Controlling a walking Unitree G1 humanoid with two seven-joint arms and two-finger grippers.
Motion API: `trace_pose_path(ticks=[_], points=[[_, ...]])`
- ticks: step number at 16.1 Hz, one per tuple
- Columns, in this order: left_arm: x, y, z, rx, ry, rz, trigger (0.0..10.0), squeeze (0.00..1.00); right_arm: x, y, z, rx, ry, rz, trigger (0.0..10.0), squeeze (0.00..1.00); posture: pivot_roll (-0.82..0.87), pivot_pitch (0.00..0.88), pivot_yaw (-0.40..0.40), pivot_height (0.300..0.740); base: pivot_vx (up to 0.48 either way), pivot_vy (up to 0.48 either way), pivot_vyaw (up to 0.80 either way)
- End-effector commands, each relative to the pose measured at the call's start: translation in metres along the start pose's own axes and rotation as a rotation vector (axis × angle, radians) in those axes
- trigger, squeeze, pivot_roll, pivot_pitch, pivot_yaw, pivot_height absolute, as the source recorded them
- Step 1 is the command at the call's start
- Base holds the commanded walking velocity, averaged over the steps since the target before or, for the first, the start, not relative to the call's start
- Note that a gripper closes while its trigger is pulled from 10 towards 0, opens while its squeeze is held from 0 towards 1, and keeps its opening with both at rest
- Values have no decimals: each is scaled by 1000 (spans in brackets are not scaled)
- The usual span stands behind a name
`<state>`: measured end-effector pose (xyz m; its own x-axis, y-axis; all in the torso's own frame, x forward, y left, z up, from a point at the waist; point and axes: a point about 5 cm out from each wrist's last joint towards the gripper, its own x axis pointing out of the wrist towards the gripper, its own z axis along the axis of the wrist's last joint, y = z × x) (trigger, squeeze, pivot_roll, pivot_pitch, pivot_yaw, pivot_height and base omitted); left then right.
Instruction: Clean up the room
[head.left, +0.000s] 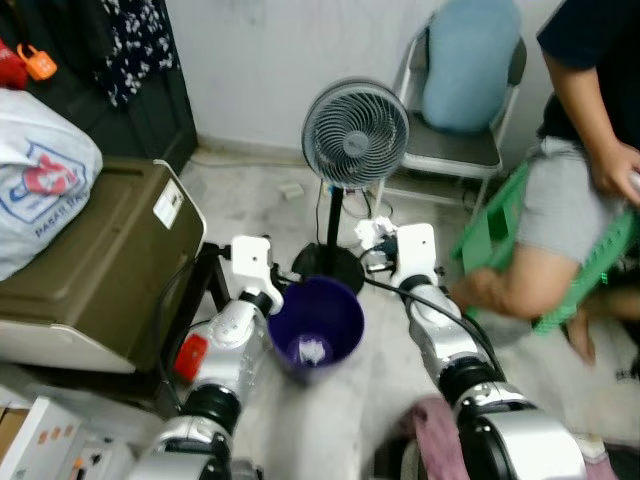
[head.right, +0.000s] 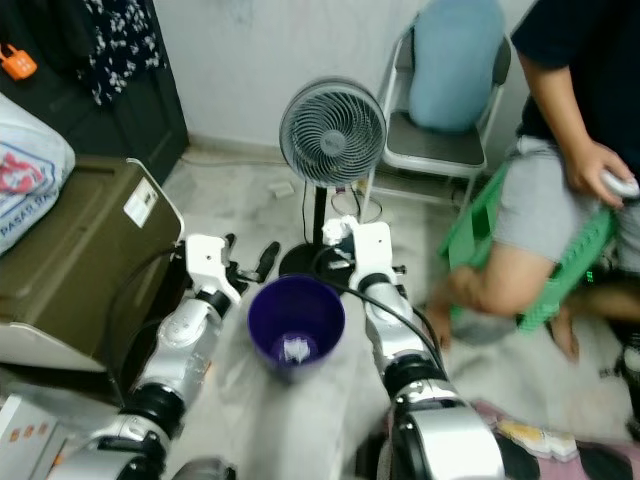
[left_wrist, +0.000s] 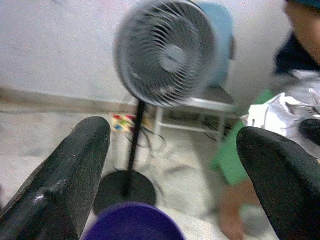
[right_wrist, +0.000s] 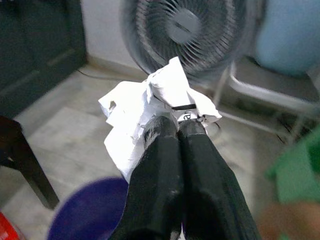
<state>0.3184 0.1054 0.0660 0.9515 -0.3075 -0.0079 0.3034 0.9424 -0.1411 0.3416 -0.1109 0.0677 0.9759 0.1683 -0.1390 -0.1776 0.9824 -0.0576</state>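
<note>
Near the lower middle of the head views stood a round purple plastic bin on the pale marbled floor, with a small scrap of white paper lying at its bottom. To the right of the bin's rim and slightly above it in the frame, the right claw was pressed shut on a crumpled sheet of white paper, its two black fingers closed together with the paper bunched out beyond the tips; in the head views that paper showed as a white wad at the end of the right arm. The left claw sat at the bin's left rim with its fingers spread wide apart and nothing between them, the purple edge showing low between them in the left wrist view. Just behind the bin rose a grey round-headed pedestal fan on a black disc base. Beyond it, at upper right, a metal folding chair carried a light blue cushion. At the right edge a person in grey shorts sat on a green slatted plastic stool. On the left lay an olive-brown box with a white printed plastic bag on top.
</note>
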Motion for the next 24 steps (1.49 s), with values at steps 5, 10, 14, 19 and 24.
trace_pose_path(ticks=[5, 10, 14, 19, 24], points=[[-3, 9, -5, 13, 34, 70, 10000, 0, 1, 6, 2, 7, -4, 14, 10000, 0, 73, 0, -35, 740, 0, 0, 0], [-2, 9, -5, 7, 40, 68, 10000, 0, 2, 6, 2, 12, -2, 9, 10000, 0, 69, 0, -35, 740, 0, 343, 0], [-1, 8, -5, 7, 42, 68, 10000, 0, 2, 6, 3, 11, -2, 9, 10000, 0, 71, 0, -36, 740, 0, 476, 0], [-1, 9, -4, 12, 38, 67, 10000, 0, 3, 6, 3, 11, -3, 9, 10000, 0, 70, 0, -35, 740, 0, 449, 0], [2, -4, 4, 48, -18, -46, 10000, 0, 3, 6, 3, 16, -2, 7, 10000, 0, 69, 0, -34, 740, 0, 0, 0]])
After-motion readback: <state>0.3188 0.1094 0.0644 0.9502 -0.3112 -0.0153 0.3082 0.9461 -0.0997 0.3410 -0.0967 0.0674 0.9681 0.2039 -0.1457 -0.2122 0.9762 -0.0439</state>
